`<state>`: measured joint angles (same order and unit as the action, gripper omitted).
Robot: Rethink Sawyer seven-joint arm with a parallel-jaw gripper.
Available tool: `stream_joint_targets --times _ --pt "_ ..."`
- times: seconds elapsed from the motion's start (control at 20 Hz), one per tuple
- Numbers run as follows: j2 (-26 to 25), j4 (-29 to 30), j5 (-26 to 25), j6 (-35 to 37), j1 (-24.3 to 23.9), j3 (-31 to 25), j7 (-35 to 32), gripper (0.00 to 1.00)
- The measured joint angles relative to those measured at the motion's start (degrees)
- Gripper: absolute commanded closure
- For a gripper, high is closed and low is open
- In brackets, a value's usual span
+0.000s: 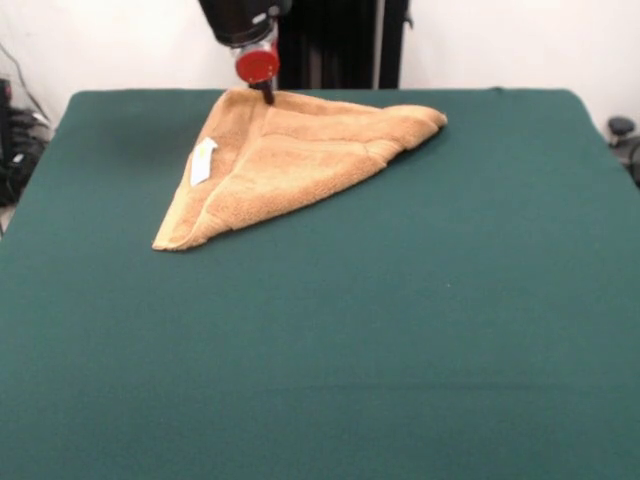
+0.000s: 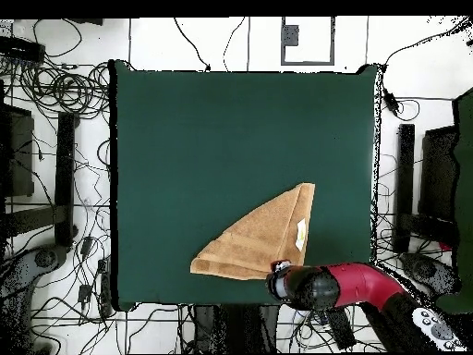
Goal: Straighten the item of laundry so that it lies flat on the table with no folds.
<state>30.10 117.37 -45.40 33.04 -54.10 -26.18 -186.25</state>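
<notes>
The towel lies folded into a triangle at the bench's robot-side edge, white label face up on one flap. The claw is down at the folded corner nearest the robot, touching or just above the cloth; I cannot tell whether it is spread or pinching. To my eye this is the grasp of the top layer. Next it needs a firm hold on that layer alone, then a lift and a pull across to open the fold without dragging the whole towel
</notes>
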Motion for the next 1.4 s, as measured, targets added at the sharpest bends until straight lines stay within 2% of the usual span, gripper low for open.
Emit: stream_joint_targets --times 0.05,0.1,0.9,1.4 --pt "-0.6 -0.5 -0.6 0.0 0.0 0.0 0.0 1.0" --pt "-1.3 -0.9 -2.1 0.1 0.0 0.1 0.0 0.0" --pt "-3.3 -1.1 -3.2 0.0 -4.3 -1.2 0.0 0.0" --pt "-3.1 -1.3 -3.3 0.0 -4.4 -3.4 0.0 0.0"
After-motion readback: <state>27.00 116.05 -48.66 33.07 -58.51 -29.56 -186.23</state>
